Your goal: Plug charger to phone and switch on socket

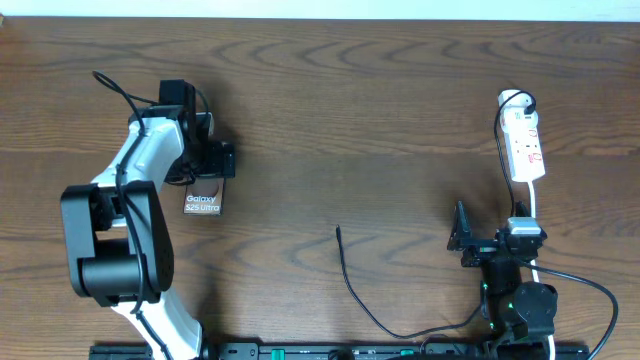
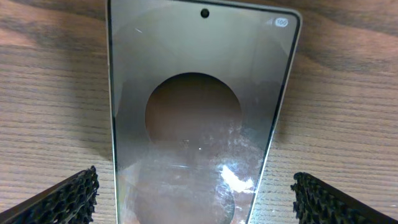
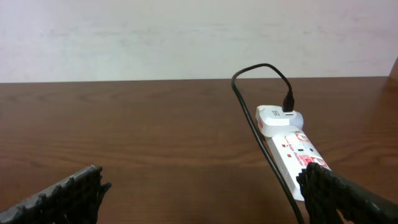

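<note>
The phone (image 1: 203,202) lies flat at the left of the table, dark with white "Galaxy" lettering. In the left wrist view its glossy face (image 2: 193,112) fills the middle. My left gripper (image 1: 207,172) (image 2: 194,186) is open, with one finger on each side of the phone, apart from its edges. The charger cable (image 1: 355,290) lies loose in the middle, its plug tip (image 1: 338,230) free on the wood. The socket (image 1: 525,145) (image 3: 292,152), a white power strip, lies at the right with a white adapter (image 3: 278,118) plugged in. My right gripper (image 1: 488,240) (image 3: 199,186) is open and empty, just before the strip.
The white power-strip cord (image 1: 535,215) runs from the strip toward my right arm's base. A black cable (image 3: 261,134) loops from the adapter and runs down the strip's left side. A pale wall stands beyond the table's far edge.
</note>
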